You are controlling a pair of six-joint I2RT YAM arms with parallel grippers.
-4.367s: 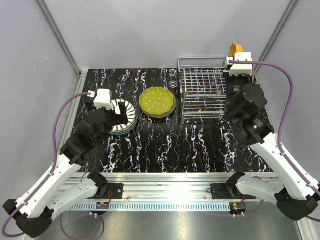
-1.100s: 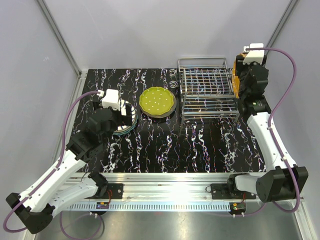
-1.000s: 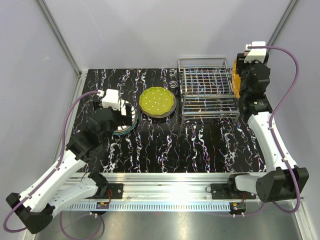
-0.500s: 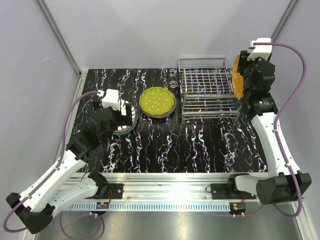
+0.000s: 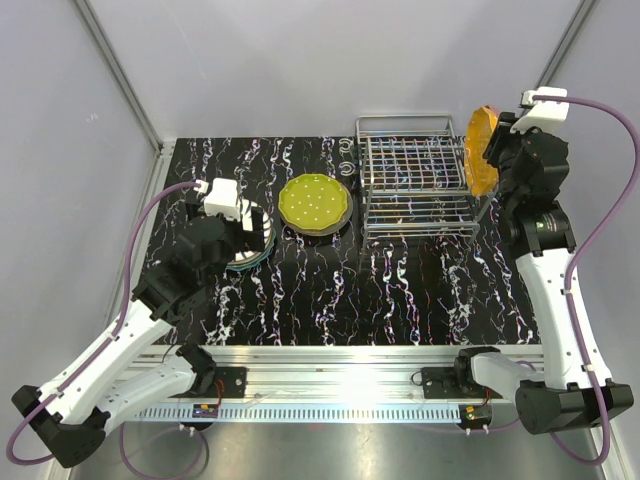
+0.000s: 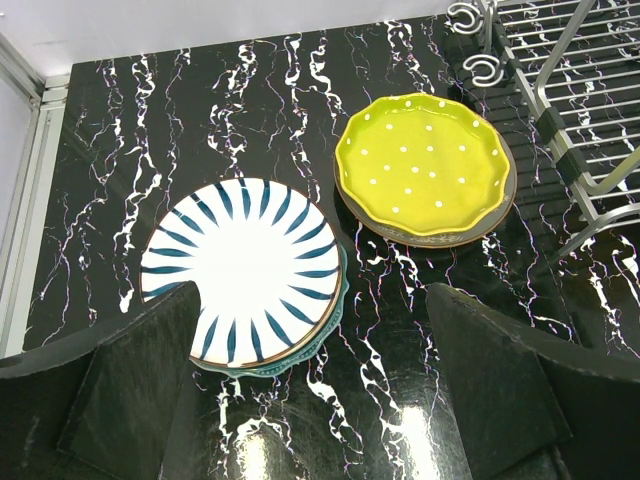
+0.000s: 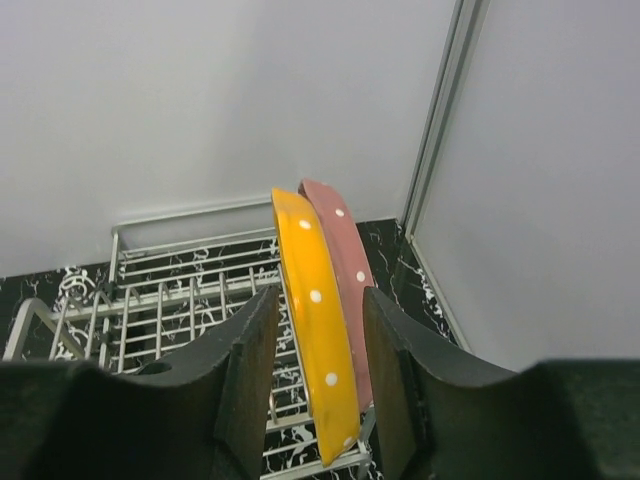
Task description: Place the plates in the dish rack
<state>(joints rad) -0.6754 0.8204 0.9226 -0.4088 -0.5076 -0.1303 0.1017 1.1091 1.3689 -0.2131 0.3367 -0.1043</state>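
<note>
The right fingers (image 7: 245,385), matte black and tapered, are parted just short of a pair of glazed plates standing on edge at the right end of the dish rack (image 5: 405,119). One is the orange dotted plate (image 7: 322,380), the other the pink dotted plate (image 7: 340,230) pressed against its back. Both are round, with white spots. The rack is chrome wire, a rectangular grid with upright rails.

The left fingers (image 6: 140,385) stand wide apart with nothing between them, above the black-striped white plate (image 6: 245,265). That plate lies flat on a teal plate (image 6: 290,365) whose rim shows beneath it. Just beside this stack, the yellow-green dotted plate (image 6: 425,165), wavy-edged, rests on a darker plate. The worktop (image 6: 250,100) is glossy black with white marble veining.
</note>
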